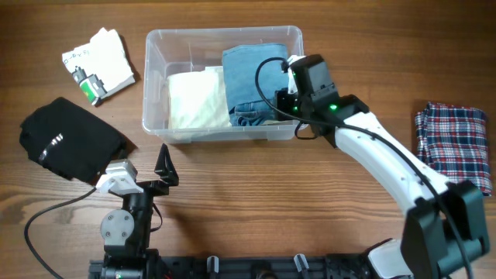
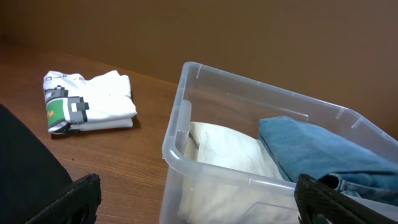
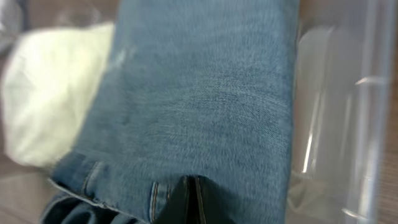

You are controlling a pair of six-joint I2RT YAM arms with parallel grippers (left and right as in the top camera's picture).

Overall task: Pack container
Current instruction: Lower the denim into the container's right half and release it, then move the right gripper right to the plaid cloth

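Two findings: I see the right gripper point(image 3: 189, 198) closed tight just above jeans point(image 3: 205, 112) in the container point(image 1: 223, 32), left gripper point(image 2: 196, 190) spread wide.

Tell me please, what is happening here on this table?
Two robot arms are packing folded clothes into a clear container. A cream garment and folded jeans lie inside it, side by side. The right pincer is shut and sits at the near end of the jeans; whether it pinches any cloth cannot be seen. The left pincer is open, outside the container, beside a black garment. A white printed shirt and a plaid cloth lie on the table, not yet packed.
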